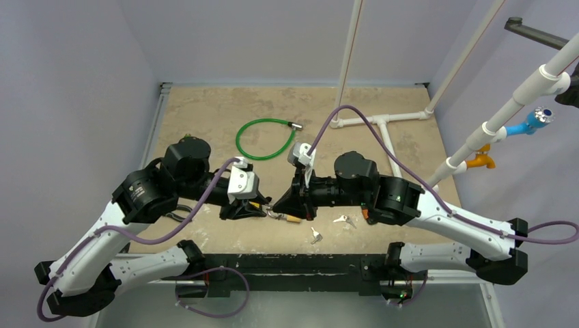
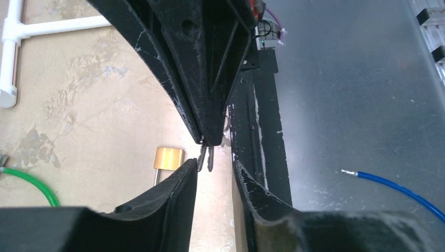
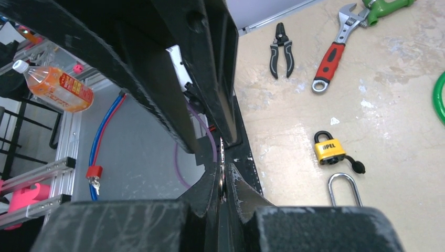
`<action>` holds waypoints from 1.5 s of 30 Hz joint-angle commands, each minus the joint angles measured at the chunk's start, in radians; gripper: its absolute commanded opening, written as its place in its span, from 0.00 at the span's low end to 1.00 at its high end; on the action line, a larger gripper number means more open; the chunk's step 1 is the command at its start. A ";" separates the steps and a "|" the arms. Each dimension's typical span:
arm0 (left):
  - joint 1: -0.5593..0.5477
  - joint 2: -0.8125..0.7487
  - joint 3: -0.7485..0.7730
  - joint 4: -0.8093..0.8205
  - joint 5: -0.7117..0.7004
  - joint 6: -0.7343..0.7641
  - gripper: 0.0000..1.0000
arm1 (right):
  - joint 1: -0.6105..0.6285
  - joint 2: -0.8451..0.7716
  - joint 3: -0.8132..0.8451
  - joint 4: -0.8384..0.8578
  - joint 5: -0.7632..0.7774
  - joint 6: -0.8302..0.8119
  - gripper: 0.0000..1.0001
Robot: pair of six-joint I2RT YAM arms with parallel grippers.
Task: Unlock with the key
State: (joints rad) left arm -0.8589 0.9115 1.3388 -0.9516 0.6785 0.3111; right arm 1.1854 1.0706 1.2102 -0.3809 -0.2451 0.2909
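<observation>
Over table (image 1: 205, 116), end effectors (image 1: 263, 207) (image 1: 278, 211) meet, key (image 2: 210, 159) apparently between.

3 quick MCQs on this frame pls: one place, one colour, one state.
1. The green cable lies:
A) loose on the table
B) clamped in a gripper
C) on the floor

2. The wrench handle is:
A) blue
B) red
C) yellow

3. The right gripper is:
A) wide open
B) out of view
C) shut

Answers:
1 A, it loops on the tabletop, apart from both arms.
2 B, the grip is red.
3 C, its fingers meet with no gap.
</observation>
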 commanded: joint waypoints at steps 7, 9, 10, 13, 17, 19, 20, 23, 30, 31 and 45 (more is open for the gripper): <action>-0.003 0.012 0.094 -0.061 0.046 0.069 0.34 | 0.000 -0.004 0.030 -0.047 0.007 -0.038 0.00; -0.003 0.012 0.078 -0.040 0.021 0.065 0.33 | 0.000 -0.001 0.037 -0.050 0.002 -0.040 0.00; -0.004 0.014 0.073 -0.034 0.007 0.067 0.33 | 0.000 0.000 0.040 -0.050 0.001 -0.041 0.00; -0.003 0.023 0.059 -0.020 -0.019 0.066 0.34 | 0.003 0.000 0.043 -0.050 -0.003 -0.041 0.00; -0.003 0.037 0.059 0.007 -0.039 0.056 0.34 | 0.010 0.003 0.049 -0.050 -0.005 -0.042 0.00; -0.004 0.045 0.057 0.004 -0.029 0.055 0.34 | 0.012 0.003 0.054 -0.050 -0.005 -0.044 0.00; -0.003 0.048 0.055 0.004 -0.023 0.052 0.34 | 0.012 0.005 0.057 -0.050 -0.005 -0.046 0.00; -0.003 0.054 0.049 0.003 -0.009 0.050 0.31 | 0.018 0.013 0.069 -0.059 -0.003 -0.054 0.00; -0.003 0.070 0.065 -0.031 0.026 0.056 0.21 | 0.019 0.015 0.081 -0.057 0.000 -0.062 0.00; -0.003 0.073 0.070 -0.032 0.023 0.057 0.19 | 0.019 0.016 0.081 -0.059 0.000 -0.064 0.00; -0.003 0.084 0.086 -0.046 0.031 0.079 0.00 | 0.020 0.016 0.088 -0.059 0.003 -0.069 0.00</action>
State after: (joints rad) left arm -0.8589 0.9977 1.3930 -1.0058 0.7052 0.3622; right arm 1.1988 1.0927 1.2476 -0.4641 -0.2432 0.2405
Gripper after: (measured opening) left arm 0.036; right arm 0.022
